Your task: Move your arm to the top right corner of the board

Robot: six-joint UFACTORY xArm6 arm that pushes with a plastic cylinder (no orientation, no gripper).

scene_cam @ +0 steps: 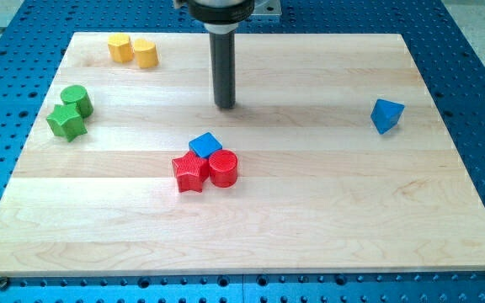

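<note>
My tip (226, 104) rests on the wooden board (310, 210), above the middle of the view and a little left of centre. It touches no block. Just below it sit a blue cube (205, 145), a red star-shaped block (190, 172) and a red cylinder (223, 168), clustered together. The board's top right corner (401, 37) lies far to the tip's right and slightly up. A blue angular block (386, 115) sits near the right edge, below that corner.
Two yellow blocks (133, 50) stand side by side at the top left. A green cylinder (77, 100) and a green star-shaped block (66, 123) sit at the left edge. A blue perforated table (478, 84) surrounds the board.
</note>
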